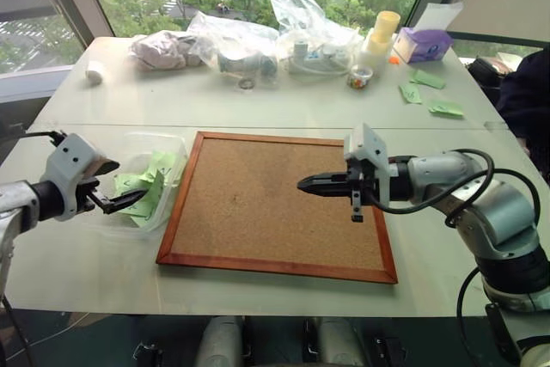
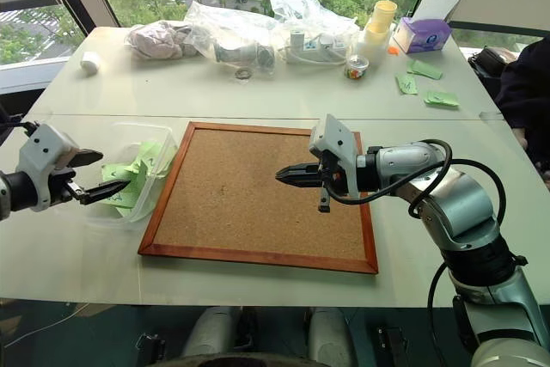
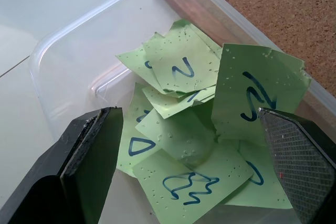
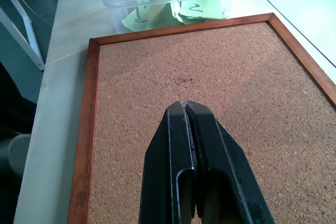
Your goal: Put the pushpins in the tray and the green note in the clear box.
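1. Cork board on bench: right claw above it, fingers pressed together, empty.
2. Left claw spread wide over clear box just left of board; green notes piled inside.

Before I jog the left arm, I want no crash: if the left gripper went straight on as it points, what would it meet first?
Probably the green notes piled in the clear box: the open left gripper points down at them, nothing between.
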You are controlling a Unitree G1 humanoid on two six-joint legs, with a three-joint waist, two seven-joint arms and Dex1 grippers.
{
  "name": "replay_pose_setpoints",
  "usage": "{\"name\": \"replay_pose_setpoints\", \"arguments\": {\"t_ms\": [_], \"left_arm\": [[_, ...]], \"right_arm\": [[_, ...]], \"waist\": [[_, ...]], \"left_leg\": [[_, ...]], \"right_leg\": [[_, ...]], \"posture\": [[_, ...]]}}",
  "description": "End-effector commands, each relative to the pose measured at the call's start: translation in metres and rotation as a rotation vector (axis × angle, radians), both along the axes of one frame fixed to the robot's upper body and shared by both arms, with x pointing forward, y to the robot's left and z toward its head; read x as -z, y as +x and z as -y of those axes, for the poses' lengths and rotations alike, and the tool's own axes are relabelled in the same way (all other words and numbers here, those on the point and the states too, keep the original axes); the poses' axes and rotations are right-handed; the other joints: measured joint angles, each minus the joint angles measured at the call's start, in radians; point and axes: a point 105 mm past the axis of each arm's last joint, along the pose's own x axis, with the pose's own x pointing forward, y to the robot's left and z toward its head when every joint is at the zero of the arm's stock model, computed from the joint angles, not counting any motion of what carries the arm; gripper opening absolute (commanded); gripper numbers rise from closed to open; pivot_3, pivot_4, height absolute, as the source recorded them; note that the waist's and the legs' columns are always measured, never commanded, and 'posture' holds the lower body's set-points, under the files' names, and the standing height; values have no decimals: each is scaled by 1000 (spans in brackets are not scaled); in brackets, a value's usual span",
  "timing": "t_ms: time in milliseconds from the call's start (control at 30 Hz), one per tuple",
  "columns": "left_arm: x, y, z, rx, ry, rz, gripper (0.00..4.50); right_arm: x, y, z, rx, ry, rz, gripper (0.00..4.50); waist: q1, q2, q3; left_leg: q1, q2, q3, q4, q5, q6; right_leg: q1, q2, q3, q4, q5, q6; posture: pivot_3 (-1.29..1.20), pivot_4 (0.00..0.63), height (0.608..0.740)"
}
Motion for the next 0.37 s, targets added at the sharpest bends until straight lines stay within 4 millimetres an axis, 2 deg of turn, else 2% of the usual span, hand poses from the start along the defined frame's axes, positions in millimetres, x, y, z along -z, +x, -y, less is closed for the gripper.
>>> {"name": "replay_pose_setpoints", "arguments": {"t_ms": [33,200,367], "left_arm": [[-32,1,28,122,-30,107,4473],[-35,-3,82,332,-105,79,4473],[-34,1,116,458,-144,67,4473]], "right_arm": [[-5,2,3,8,-11,36,0],[0,1,14,31,-46,20,0],[6,-2,26,70,-73,-1,0]], "waist": [[1,0,0],[0,0,0],[0,0,0]], "left_leg": [[0,0,0,0,0,0],[0,-1,0,0,0,0],[0,-1,0,0,0,0]], "right_leg": [[0,0,0,0,0,0],[1,-1,0,0,0,0],[1,1,0,0,0,0]], "posture": [[0,150,740],[0,150,740],[0,150,740]]}}
